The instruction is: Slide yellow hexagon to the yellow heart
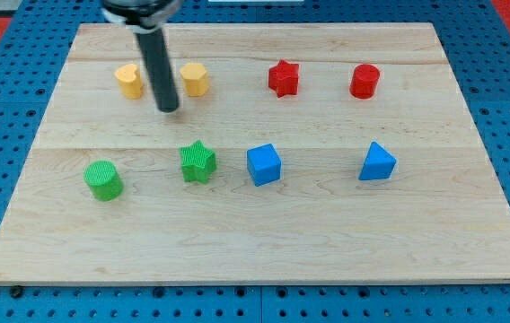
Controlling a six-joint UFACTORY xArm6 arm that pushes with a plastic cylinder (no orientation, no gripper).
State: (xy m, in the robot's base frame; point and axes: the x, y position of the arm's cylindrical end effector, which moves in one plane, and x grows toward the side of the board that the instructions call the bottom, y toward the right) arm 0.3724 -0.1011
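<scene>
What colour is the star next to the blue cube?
Green. The green star shows clearly in the camera view.

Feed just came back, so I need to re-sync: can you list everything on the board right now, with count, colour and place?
yellow heart: 1, yellow, top left
yellow hexagon: 1, yellow, top row, right of the heart
red star: 1, red, top row, right of centre
red cylinder: 1, red, top right
green cylinder: 1, green, bottom left
green star: 1, green, bottom row
blue cube: 1, blue, bottom centre
blue triangular block: 1, blue, bottom right
wooden board: 1, light wood
my tip: 1, dark, between heart and hexagon, slightly below, touching neither
</scene>
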